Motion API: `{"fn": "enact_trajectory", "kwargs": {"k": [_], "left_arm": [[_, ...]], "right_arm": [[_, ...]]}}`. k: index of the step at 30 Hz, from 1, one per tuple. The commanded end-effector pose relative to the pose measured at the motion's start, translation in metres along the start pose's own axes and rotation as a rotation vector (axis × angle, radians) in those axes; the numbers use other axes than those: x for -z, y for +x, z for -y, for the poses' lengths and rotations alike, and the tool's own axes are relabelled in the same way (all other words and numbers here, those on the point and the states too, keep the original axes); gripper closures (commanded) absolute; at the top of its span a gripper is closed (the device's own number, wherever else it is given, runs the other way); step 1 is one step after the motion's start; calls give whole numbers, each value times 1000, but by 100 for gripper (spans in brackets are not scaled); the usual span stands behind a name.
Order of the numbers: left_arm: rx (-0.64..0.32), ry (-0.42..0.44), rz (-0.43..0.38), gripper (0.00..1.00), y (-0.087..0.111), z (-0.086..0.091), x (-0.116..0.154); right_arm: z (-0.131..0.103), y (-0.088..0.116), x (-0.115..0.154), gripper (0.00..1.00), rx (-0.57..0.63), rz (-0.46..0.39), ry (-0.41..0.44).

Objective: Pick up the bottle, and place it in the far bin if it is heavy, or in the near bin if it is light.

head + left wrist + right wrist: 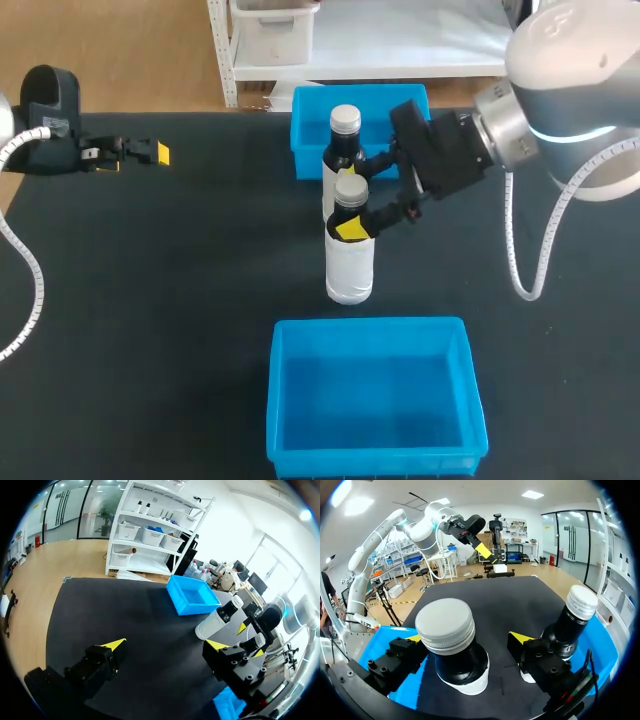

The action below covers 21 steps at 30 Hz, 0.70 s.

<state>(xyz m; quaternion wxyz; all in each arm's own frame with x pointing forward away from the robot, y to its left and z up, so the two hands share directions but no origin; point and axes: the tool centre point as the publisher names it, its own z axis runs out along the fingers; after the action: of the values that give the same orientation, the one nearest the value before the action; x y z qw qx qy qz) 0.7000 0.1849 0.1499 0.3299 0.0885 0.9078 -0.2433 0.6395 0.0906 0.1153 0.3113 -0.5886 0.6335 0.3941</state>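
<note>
Bottle (350, 268) neck between open right jaws: close squarely, lift straight, clear of rear bottle (343, 148); left jaws open.

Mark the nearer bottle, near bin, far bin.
nearer bottle (350, 268), head view, on its white label.
near bin (370, 323), head view, on its far rim.
far bin (303, 130), head view, on its left wall.

A: What colours do you get on the bottle (350, 262)?
B: Yours is dark with a white label and a grey cap, and the second bottle (343, 145) matches. The near bin (372, 326) and far bin (308, 140) are bright blue, your table (180, 290) is black, and the right gripper (466, 645) has yellow tips.
</note>
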Motion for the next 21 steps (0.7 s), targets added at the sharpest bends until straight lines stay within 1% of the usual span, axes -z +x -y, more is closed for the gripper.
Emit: {"fn": "enact_trajectory", "kwargs": {"k": [1,2,4,6,7,8,11,13,16,17,20,21], "left_arm": [[0,0,0,0,0,0,0],[0,0,0,0,0,0,0],[0,0,0,0,0,0,0],[0,0,0,0,0,0,0],[0,0,0,0,0,0,0],[0,0,0,0,0,0,0],[0,0,0,0,0,0,0],[0,0,0,0,0,0,0],[0,0,0,0,0,0,0],[0,0,0,0,0,0,0],[0,0,0,0,0,0,0],[0,0,0,0,0,0,0]], "right_arm": [[0,0,0,1,1,6,0],[0,0,-1,0,1,8,0],[0,-1,-1,3,2,10,1],[0,-1,-1,8,1,14,2],[0,-1,0,8,0,15,3],[0,-1,0,11,0,17,4],[0,-1,0,16,0,19,6],[0,-2,0,16,0,20,7],[0,-2,0,20,0,21,6],[0,-2,0,23,0,21,5],[0,-2,0,38,1,22,5],[0,-2,0,39,1,22,5]]}}
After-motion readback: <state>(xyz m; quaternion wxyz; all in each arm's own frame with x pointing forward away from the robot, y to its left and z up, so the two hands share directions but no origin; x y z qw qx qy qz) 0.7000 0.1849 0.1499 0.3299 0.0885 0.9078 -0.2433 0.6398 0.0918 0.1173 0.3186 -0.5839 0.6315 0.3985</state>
